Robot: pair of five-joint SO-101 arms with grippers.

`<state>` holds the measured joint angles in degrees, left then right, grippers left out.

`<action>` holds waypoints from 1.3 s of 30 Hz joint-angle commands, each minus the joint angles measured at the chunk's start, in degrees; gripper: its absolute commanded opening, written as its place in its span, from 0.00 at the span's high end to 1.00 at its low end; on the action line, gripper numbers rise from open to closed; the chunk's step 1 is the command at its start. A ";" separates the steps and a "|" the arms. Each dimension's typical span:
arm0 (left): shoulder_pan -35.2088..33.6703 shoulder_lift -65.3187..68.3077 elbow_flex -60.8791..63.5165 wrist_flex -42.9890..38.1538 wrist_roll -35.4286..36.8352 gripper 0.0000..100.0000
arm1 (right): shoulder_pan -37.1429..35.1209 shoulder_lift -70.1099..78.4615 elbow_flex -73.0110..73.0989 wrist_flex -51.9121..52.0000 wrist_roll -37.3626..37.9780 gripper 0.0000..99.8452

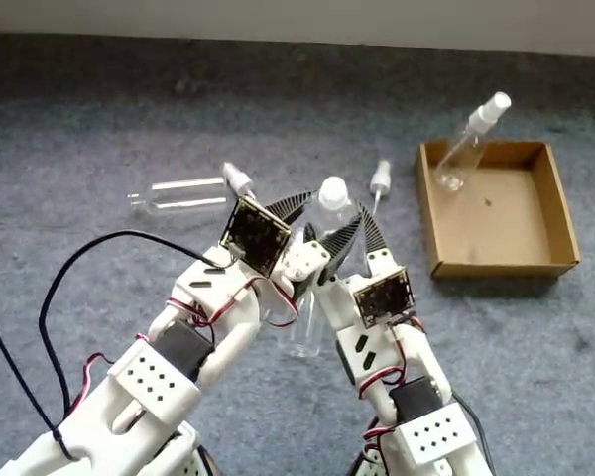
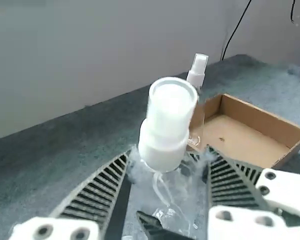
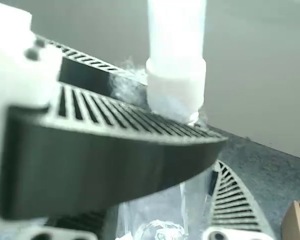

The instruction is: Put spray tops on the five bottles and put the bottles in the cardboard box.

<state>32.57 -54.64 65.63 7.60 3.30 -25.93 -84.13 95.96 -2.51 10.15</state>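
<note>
On the grey carpet (image 1: 89,129), far left, a clear bottle (image 1: 178,195) lies on its side. It has no spray top fitted, and its open neck points left. Just right of it, in the middle, the left gripper (image 2: 168,155) is opening around the held bottle (image 2: 165,197). One ribbed finger (image 2: 97,192) is on each side of the bottle's shoulder. This bottle stands upright, raised above the carpet, and it has a white cap (image 2: 167,120) on its neck. The right gripper (image 1: 359,226) meets the same bottle from the near right, close against the left one. It grips the bottle. Just beyond it, a loose spray top (image 1: 380,178) stands alone on the carpet. On the far right is the open cardboard box (image 1: 565,213). One finished bottle (image 1: 461,154) leans inside it against the far left corner, and its sprayer (image 1: 496,104) sticks out over the rim.
</note>
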 commanded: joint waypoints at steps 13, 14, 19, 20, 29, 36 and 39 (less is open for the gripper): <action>-5.32 -1.01 -0.57 0.44 -0.35 0.80 | 0.75 -0.48 6.55 -1.54 0.70 0.84; -5.32 -1.10 -0.57 0.44 -0.35 0.80 | 0.84 -0.48 6.55 -1.54 0.70 0.84; -5.41 -1.10 -0.66 0.44 -0.35 0.80 | 1.19 -0.48 6.55 -1.54 0.70 0.84; -5.41 -1.10 -0.66 0.44 -0.35 0.80 | 1.71 -0.48 6.55 -1.54 0.70 0.84; -5.32 -14.64 -0.22 10.11 -0.35 0.80 | 3.82 -0.48 6.64 -1.54 0.44 0.84; -6.64 -22.11 -0.13 21.10 -0.44 0.80 | 3.82 -0.22 6.73 -1.45 0.44 0.84; -6.64 -23.96 -0.13 26.90 -0.44 0.80 | 3.82 -0.48 6.73 1.27 0.44 0.84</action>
<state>26.86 -75.56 66.15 28.53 3.47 -22.86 -84.13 95.96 -2.24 10.15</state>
